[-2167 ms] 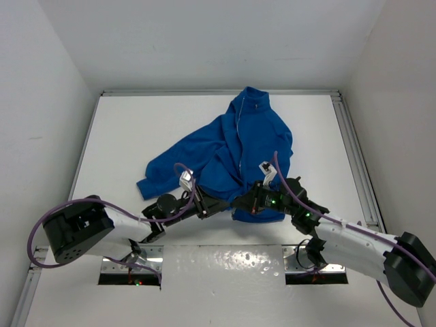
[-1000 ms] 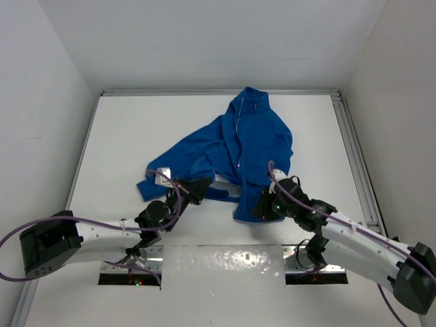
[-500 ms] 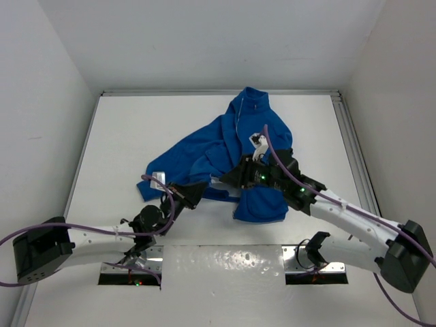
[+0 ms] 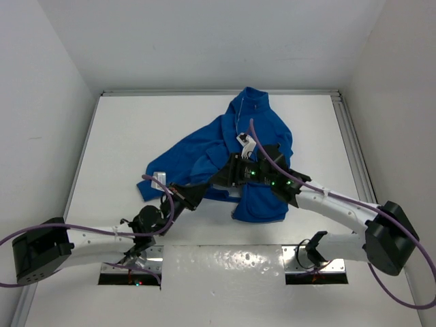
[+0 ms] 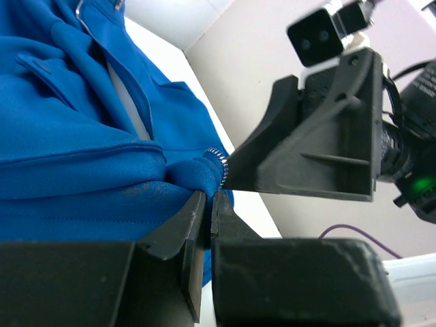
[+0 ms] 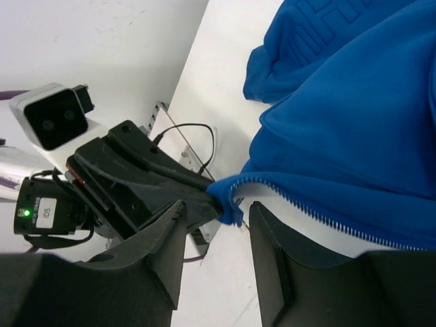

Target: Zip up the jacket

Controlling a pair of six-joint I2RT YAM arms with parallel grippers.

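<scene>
Two robot arms meet over the near corner of a royal-blue fleece jacket (image 4: 240, 139) spread on a white desk (image 4: 129, 136), its stand-up collar pointing to the far edge and one sleeve thrown out to the left. The left gripper (image 5: 209, 197) is clenched on the jacket's bottom hem corner (image 6: 228, 197), right where the silver-white zipper (image 6: 320, 219) teeth end. That hold appears meant to lift the corner off the desk and keep the zipper's foot taut and steady. The right gripper (image 6: 218, 208) faces it from the opposite side with its jaws released and apart, and the pinched corner sits in the gap between its two fingers without being squeezed by them. The placement suggests a hand-off or a second hold at the zipper's base. The front lies open below the chest, with the white desk showing between the two edges, so the zipping itself looks not yet begun.
</scene>
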